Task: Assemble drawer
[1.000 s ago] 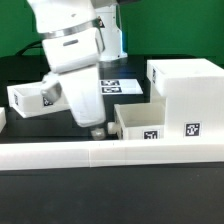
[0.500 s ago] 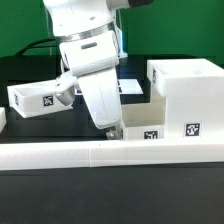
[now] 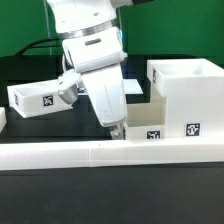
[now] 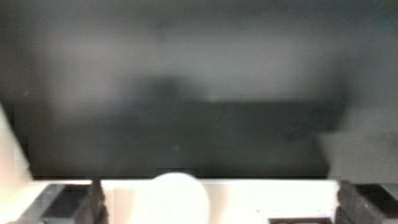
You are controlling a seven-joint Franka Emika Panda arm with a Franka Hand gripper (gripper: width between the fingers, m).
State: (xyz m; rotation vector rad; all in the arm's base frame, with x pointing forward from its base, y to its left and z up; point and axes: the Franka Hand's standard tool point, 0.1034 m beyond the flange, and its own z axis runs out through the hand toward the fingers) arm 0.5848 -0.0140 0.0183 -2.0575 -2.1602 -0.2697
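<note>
Though no lettering is legible, black-and-white square tags show on three white parts: one boxy housing (image 3: pixel 186 85) at the exterior view's right, one middle tray (image 3: pixel 146 124) partly inside it, and one left tray (image 3: pixel 33 97) well apart. The gripper (image 3: pixel 117 130) hangs at the middle tray's left wall. Its fingers (image 4: pixel 64 204) are spread wide with a white rounded edge (image 4: pixel 173 192) between them, and nothing is clamped.

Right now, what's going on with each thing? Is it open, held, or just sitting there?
middle tray: upright, open top up, partly slid into the housing.
left tray: sitting alone, not held.
housing: opening to the side, middle tray partly inside.
wall: lying in front, untouched.
marker board: lying flat, partly hidden.
gripper: open, low at the middle tray's edge, holding nothing.
</note>
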